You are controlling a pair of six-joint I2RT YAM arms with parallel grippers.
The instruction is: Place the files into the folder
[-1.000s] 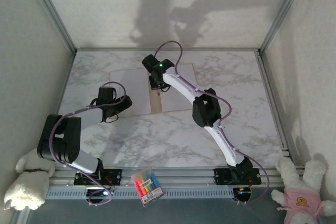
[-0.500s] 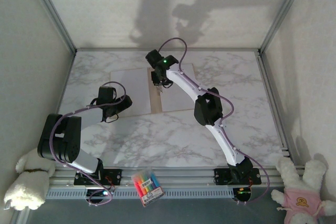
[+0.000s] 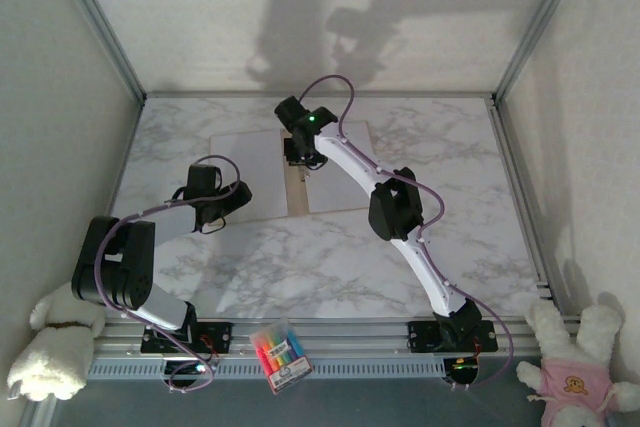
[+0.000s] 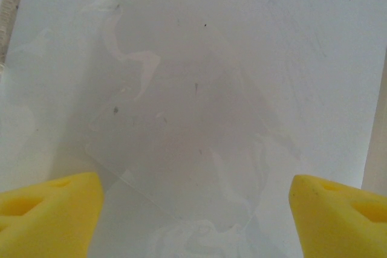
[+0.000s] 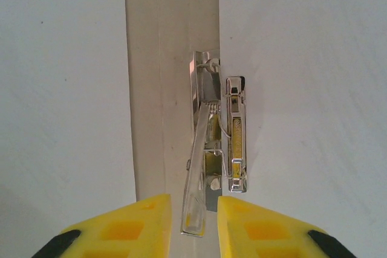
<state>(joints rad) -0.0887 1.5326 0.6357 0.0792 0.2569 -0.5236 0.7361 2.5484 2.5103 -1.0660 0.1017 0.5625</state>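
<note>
The brown folder (image 3: 297,197) lies open at the table's middle, with white files (image 3: 250,172) on its left leaf and on its right leaf (image 3: 338,192). My right gripper (image 3: 298,154) hangs over the crease. In the right wrist view the bare folder strip (image 5: 172,58) runs between the two sheets (image 5: 60,89). A metal clip (image 5: 234,131) sits there with its lever (image 5: 196,197) raised between my right gripper's (image 5: 195,209) narrowly open fingers, a small gap on each side. My left gripper (image 3: 222,205) stands wide open over the left sheet (image 4: 199,58), with nothing between its fingers (image 4: 48,209).
A pack of highlighters (image 3: 280,355) lies on the near rail between the arm bases. Plush toys sit at the near left (image 3: 50,347) and near right (image 3: 575,362) corners. Aluminium frame posts (image 3: 100,22) and white walls close in the table.
My right gripper's jaws have parted a little around the clip lever, and that wrist has shifted slightly toward the far side. The left arm has not moved.
</note>
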